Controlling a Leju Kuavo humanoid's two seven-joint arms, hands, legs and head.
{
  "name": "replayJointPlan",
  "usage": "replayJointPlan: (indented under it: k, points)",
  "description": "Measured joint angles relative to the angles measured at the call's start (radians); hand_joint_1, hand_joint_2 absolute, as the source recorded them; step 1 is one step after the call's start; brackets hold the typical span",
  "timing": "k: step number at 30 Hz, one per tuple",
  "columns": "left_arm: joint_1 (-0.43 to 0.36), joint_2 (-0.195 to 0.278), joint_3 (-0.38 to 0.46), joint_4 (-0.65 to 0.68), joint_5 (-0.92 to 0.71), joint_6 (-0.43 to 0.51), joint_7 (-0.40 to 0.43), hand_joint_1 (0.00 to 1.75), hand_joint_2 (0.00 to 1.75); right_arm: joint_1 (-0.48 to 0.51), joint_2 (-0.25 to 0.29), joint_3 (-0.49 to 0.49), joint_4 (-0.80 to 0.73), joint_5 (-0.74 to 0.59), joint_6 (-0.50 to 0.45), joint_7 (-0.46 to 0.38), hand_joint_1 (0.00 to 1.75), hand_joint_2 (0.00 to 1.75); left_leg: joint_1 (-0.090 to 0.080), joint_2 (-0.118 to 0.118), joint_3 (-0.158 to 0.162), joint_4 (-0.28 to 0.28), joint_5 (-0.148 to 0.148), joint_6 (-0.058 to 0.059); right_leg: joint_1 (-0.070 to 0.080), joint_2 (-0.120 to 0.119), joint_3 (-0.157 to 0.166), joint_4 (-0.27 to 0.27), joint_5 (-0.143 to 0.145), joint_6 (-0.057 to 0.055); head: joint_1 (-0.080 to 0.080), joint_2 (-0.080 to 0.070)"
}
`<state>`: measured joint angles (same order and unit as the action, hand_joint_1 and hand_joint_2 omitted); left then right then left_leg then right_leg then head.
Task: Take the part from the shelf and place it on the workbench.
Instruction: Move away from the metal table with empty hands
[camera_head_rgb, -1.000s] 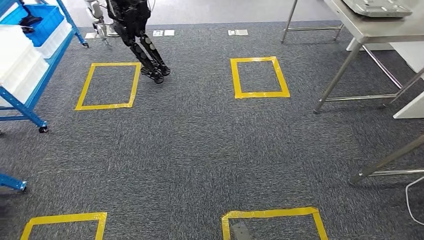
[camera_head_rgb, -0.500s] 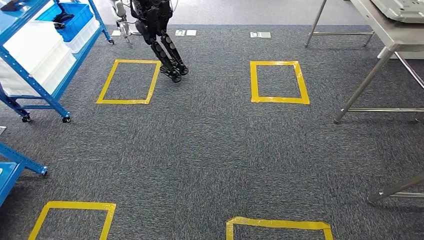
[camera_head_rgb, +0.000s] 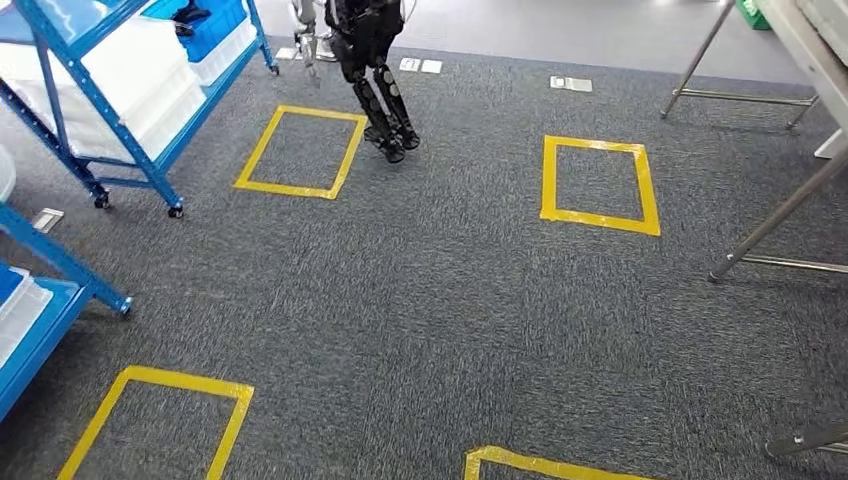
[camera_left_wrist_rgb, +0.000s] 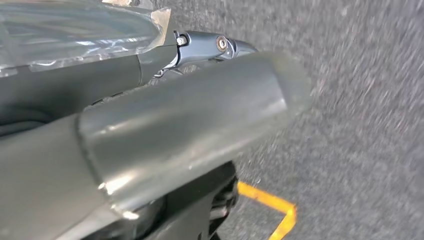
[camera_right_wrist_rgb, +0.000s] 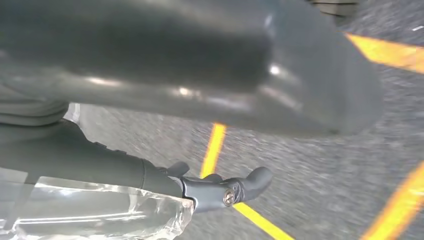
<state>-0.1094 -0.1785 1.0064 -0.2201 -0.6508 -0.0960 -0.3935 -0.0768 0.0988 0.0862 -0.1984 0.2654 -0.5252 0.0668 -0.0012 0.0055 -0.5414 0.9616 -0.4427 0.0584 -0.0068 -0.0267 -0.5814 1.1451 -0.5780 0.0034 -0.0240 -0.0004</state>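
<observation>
Covering nearly the whole head view, grey carpet (camera_head_rgb: 450, 330) carries squares of yellow tape: one in the upper middle-left (camera_head_rgb: 300, 152), one in the upper right (camera_head_rgb: 598, 184), one at the lower left corner (camera_head_rgb: 160, 420) and the top edge of another at the bottom (camera_head_rgb: 560, 466). A blue wheeled shelf (camera_head_rgb: 120, 110) fills the upper left of the frame, stacked with white bins (camera_head_rgb: 130, 80); a blue bin (camera_head_rgb: 215, 25) sits at its far end with a dark part (camera_head_rgb: 188, 14) resting in it, too small to make out in detail. A second blue rack (camera_head_rgb: 45, 290) enters at the left edge lower down. At the right edge stand the metal legs of the workbench (camera_head_rgb: 780, 215), its top cut off by the upper right corner. Another humanoid robot (camera_head_rgb: 372, 60) in black stands at the top centre, just beside the far corner of the upper middle-left square.

In the left wrist view the left hand (camera_left_wrist_rgb: 165, 130) looms blurred over carpet and a yellow tape corner; whether its fingers are apart or curled I cannot tell. The right hand (camera_right_wrist_rgb: 210, 75) hangs above crossing tape lines in the right wrist view, nothing visibly in it, finger posture likewise unclear.
</observation>
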Motion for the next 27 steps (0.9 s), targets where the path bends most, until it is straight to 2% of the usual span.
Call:
replayJointPlan:
  k: [2,3,4,6,7,8,9,12,14,16,18,19,20,21,23,24,25,27]
  points:
    - [-0.001,0.000,0.000,0.000,0.001,0.006,0.001,0.00,0.00,-0.001,-0.001,-0.001,0.000,-0.006,0.000,-0.026,0.00,0.00,0.001,-0.023,0.000,0.000,0.002,0.001,-0.005,0.019,-0.063,0.122,-0.039,0.001,0.001,0.000]
    - [0.000,0.000,0.001,0.000,0.004,0.010,0.002,0.00,0.00,-0.002,-0.001,-0.002,0.000,-0.011,0.001,-0.040,0.00,0.00,0.002,-0.036,0.001,0.001,0.002,0.001,-0.008,0.021,-0.078,0.144,-0.038,0.008,0.002,0.000]
    - [0.001,-0.001,0.002,0.000,0.010,0.013,0.004,0.00,0.00,-0.005,-0.001,-0.004,0.000,-0.015,0.002,-0.053,0.00,0.00,0.004,-0.049,0.001,0.002,0.001,-0.002,-0.011,0.023,-0.074,0.124,-0.019,0.020,0.002,0.000]
    - [0.002,-0.002,0.012,0.000,0.029,0.016,0.008,0.00,0.00,-0.016,-0.001,-0.007,0.000,-0.008,0.004,-0.066,0.00,0.00,0.008,-0.072,0.000,0.013,-0.004,-0.012,-0.023,0.041,-0.020,-0.009,0.045,0.045,0.003,0.000]
    - [0.003,-0.002,0.019,0.000,0.038,0.017,0.009,0.00,0.00,-0.023,0.000,-0.007,0.000,0.002,0.005,-0.065,0.00,0.00,0.008,-0.082,-0.004,0.022,-0.010,-0.020,-0.027,0.055,0.006,-0.072,0.070,0.050,0.005,0.000]
    - [0.004,-0.002,0.026,0.000,0.046,0.017,0.009,0.00,0.00,-0.030,0.001,-0.006,0.000,0.013,0.005,-0.061,0.00,0.00,0.007,-0.089,-0.010,0.030,-0.015,-0.029,-0.029,0.066,0.024,-0.112,0.085,0.048,0.006,0.000]
    - [0.005,-0.002,0.031,0.000,0.050,0.017,0.009,0.00,0.00,-0.035,0.002,-0.005,0.000,0.021,0.006,-0.057,0.00,0.00,0.007,-0.095,-0.015,0.036,-0.018,-0.037,-0.028,0.073,0.030,-0.127,0.089,0.042,0.007,0.000]
    - [0.010,-0.002,0.043,0.000,0.053,0.020,0.005,0.00,0.00,-0.044,0.004,-0.004,0.000,0.028,0.006,-0.049,0.00,0.00,0.012,-0.106,-0.023,0.040,-0.018,-0.048,-0.025,0.057,0.030,-0.125,0.092,0.022,0.006,0.000]
    - [0.013,-0.002,0.048,0.000,0.052,0.023,0.002,0.00,0.00,-0.044,0.005,-0.004,0.000,0.025,0.006,-0.048,0.00,0.00,0.015,-0.080,-0.040,0.076,-0.041,-0.055,-0.026,0.041,0.030,-0.128,0.095,0.010,0.004,0.000]
    - [0.012,-0.003,0.050,0.000,0.052,0.024,0.001,0.00,0.00,-0.041,0.007,-0.004,0.000,0.023,0.006,-0.049,0.00,0.00,0.015,-0.036,-0.092,0.181,-0.100,-0.061,-0.022,0.024,0.029,-0.129,0.095,0.001,0.000,0.000]
    - [0.012,-0.004,0.051,0.000,0.051,0.024,0.001,0.00,0.00,-0.037,0.007,-0.004,0.000,0.023,0.006,-0.049,0.00,0.00,0.016,-0.017,-0.155,0.305,-0.152,-0.065,-0.015,0.003,0.027,-0.128,0.093,-0.004,-0.001,0.000]
    - [0.012,-0.004,0.051,0.000,0.051,0.025,0.001,0.00,0.00,-0.034,0.006,-0.005,0.000,0.023,0.006,-0.048,0.00,0.00,0.016,-0.015,-0.171,0.334,-0.156,-0.064,-0.013,-0.008,0.026,-0.128,0.092,-0.005,-0.001,0.000]
    - [0.013,-0.004,0.051,0.000,0.051,0.026,0.001,0.00,0.00,-0.033,0.006,-0.005,0.000,0.023,0.006,-0.047,0.00,0.00,0.016,-0.012,-0.167,0.326,-0.142,-0.061,-0.011,-0.018,0.026,-0.128,0.091,-0.006,-0.002,0.000]
    - [0.013,-0.004,0.051,0.000,0.051,0.027,0.001,0.00,0.00,-0.032,0.006,-0.005,0.000,0.023,0.007,-0.045,0.00,0.00,0.015,-0.007,-0.143,0.278,-0.113,-0.056,-0.009,-0.026,0.027,-0.128,0.091,-0.006,-0.002,0.000]
    - [0.012,-0.004,0.051,0.000,0.051,0.029,0.000,0.00,0.00,-0.032,0.007,-0.005,0.000,0.022,0.011,-0.041,0.00,0.00,0.007,0.024,-0.064,0.135,-0.053,-0.042,-0.007,-0.041,0.031,-0.128,0.089,-0.005,-0.003,0.000]
    - [0.009,-0.004,0.051,0.000,0.051,0.030,0.000,0.00,0.00,-0.032,0.007,-0.005,0.000,0.022,0.013,-0.038,0.00,0.00,0.002,0.039,-0.038,0.085,-0.039,-0.036,-0.006,-0.047,0.032,-0.129,0.088,-0.003,-0.003,0.000]
    - [0.007,-0.003,0.051,0.000,0.051,0.030,-0.001,0.00,0.00,-0.032,0.007,-0.005,0.000,0.021,0.016,-0.034,0.00,0.00,-0.003,0.048,-0.025,0.057,-0.034,-0.030,-0.005,-0.054,0.034,-0.130,0.086,0.000,-0.003,0.000]
    - [0.005,-0.003,0.051,0.000,0.051,0.030,-0.001,0.00,0.00,-0.032,0.009,-0.005,0.000,0.021,0.019,-0.028,0.00,0.00,-0.010,0.038,-0.024,0.045,-0.033,-0.021,-0.006,-0.070,0.040,-0.136,0.086,0.010,-0.003,0.000]
